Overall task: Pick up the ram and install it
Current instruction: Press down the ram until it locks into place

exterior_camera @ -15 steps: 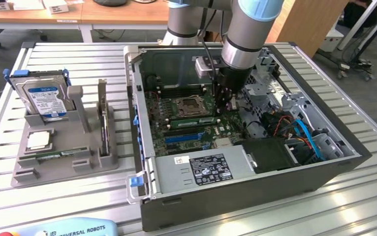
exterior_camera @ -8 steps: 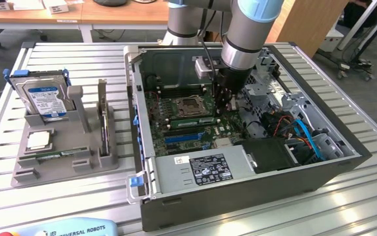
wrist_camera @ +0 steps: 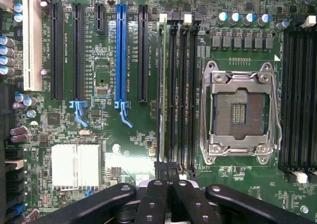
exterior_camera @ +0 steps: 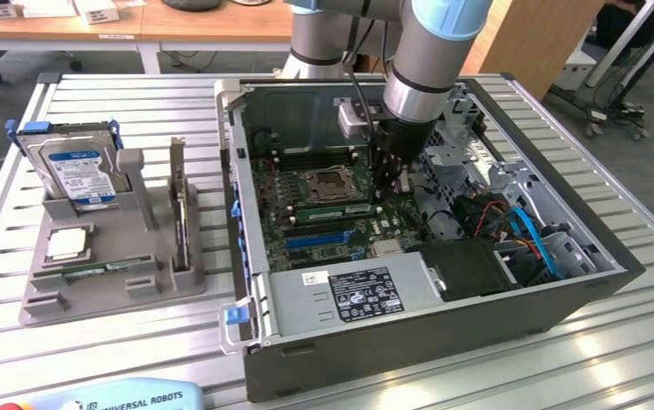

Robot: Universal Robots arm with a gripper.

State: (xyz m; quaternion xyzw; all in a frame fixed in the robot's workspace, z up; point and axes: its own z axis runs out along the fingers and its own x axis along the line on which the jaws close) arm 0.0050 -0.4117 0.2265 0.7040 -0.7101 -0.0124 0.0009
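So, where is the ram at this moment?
In the wrist view the ram stands edge-on in a memory slot, between the CPU socket and the blue expansion slot, near the shut claw.

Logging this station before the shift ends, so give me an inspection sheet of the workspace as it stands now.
Surface: slatted metal table, carrying an open computer case.
Job's things: ram standing edge-on in a motherboard slot beside the empty CPU socket.
Clutter: grey fixture with a blue-labelled hard drive and a green stick.
Grippers: gripper, jaws shut, over the ram's end.
Cables: blue and orange leads inside the case.
Surroundings: wooden desks behind.
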